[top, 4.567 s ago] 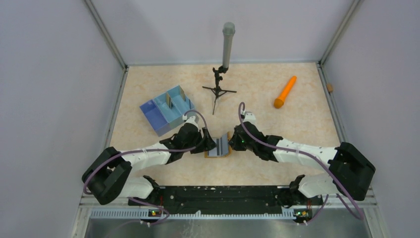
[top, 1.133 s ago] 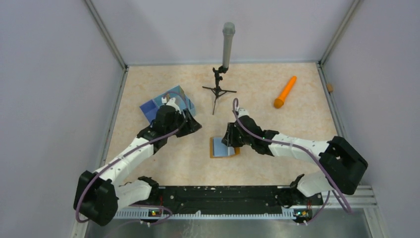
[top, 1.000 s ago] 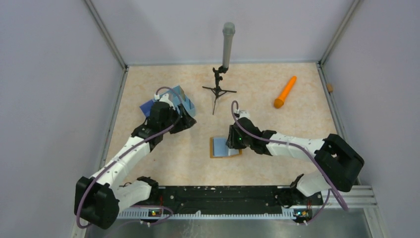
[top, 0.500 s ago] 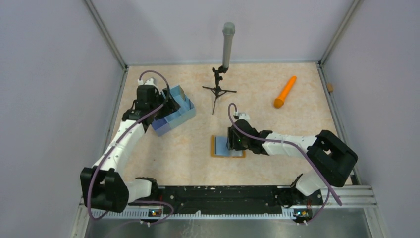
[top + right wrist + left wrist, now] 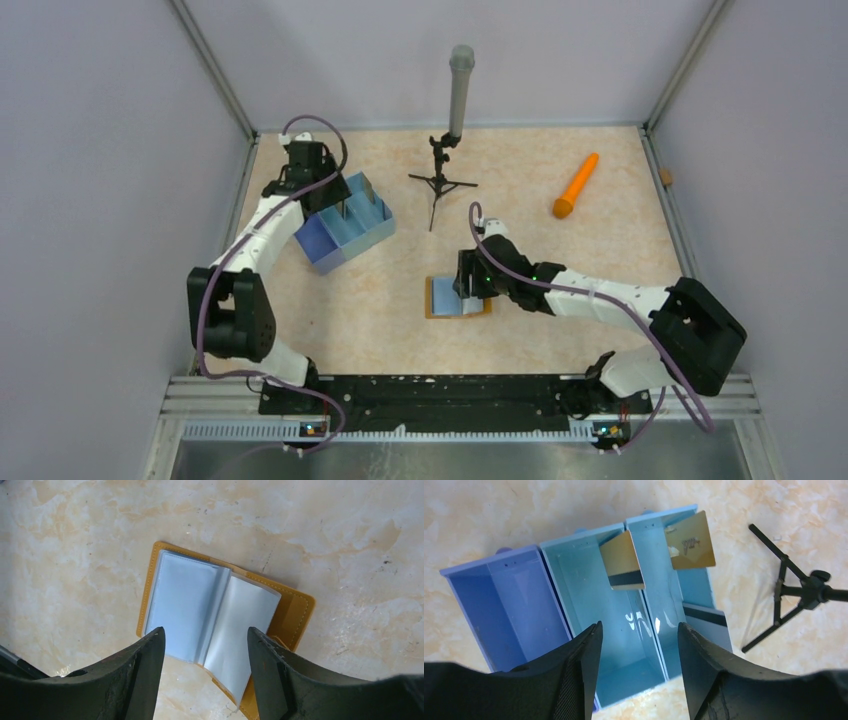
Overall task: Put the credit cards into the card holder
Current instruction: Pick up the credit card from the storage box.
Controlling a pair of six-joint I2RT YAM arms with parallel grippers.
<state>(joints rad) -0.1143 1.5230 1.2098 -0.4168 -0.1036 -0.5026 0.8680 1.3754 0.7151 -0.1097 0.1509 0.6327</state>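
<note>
The card holder (image 5: 445,297) lies open on the table, mustard-orange (image 5: 296,613) with greyish-blue pockets (image 5: 185,607), one leaf half raised. My right gripper (image 5: 466,281) hangs just above it, open (image 5: 204,642) and holding nothing. Two gold-brown credit cards stand in the blue tray (image 5: 322,246): one with a dark stripe (image 5: 623,566) in the middle compartment, one (image 5: 690,541) in the right compartment. A grey card with a dark stripe (image 5: 707,625) lies at the tray's right side. My left gripper (image 5: 318,190) is open (image 5: 639,632) above the tray, apart from the cards.
A black tripod (image 5: 440,185) carrying a grey cylinder (image 5: 460,95) stands at the back centre, its legs (image 5: 780,587) right of the tray. An orange cone-shaped stick (image 5: 576,186) lies at the back right. Enclosure walls border the table.
My left arm has swung from the tray's near side out to the far left and now looks down on the tray. My right gripper has opened wider over the card holder.
</note>
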